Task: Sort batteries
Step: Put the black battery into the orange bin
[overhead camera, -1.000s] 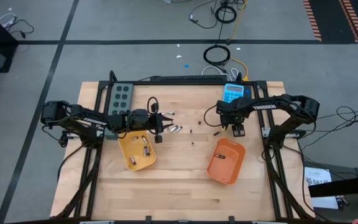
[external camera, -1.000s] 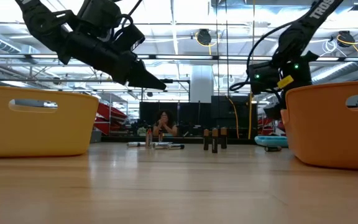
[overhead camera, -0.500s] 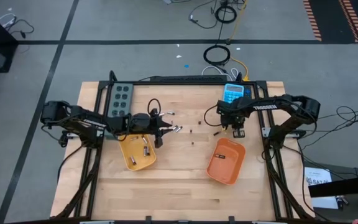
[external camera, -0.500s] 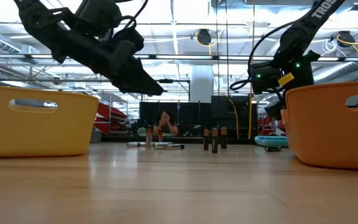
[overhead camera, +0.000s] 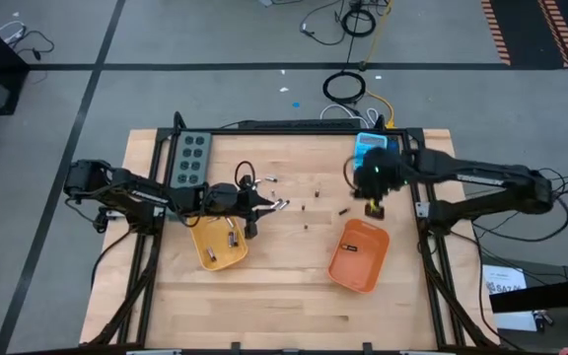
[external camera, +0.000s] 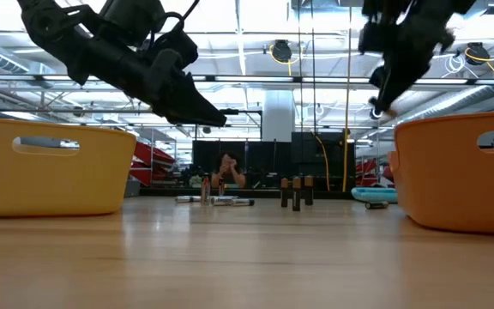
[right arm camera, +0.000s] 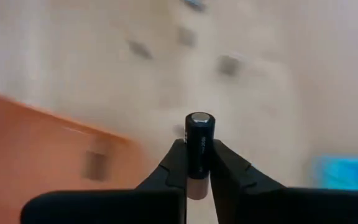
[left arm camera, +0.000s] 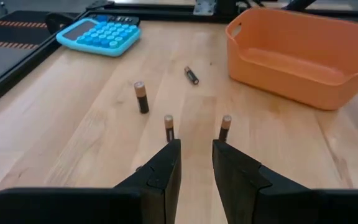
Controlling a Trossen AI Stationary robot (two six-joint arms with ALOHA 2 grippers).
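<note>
Three dark batteries (left arm camera: 168, 127) stand upright on the wood, a fourth (left arm camera: 191, 75) lying flat nearby.

Two trays, yellow tray (overhead camera: 215, 247) and orange tray (overhead camera: 357, 254); one calculator (overhead camera: 369, 147); one power strip (overhead camera: 191, 156).

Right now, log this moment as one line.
right gripper: shut on dark battery, near orange tray | left gripper: open, by yellow tray
</note>
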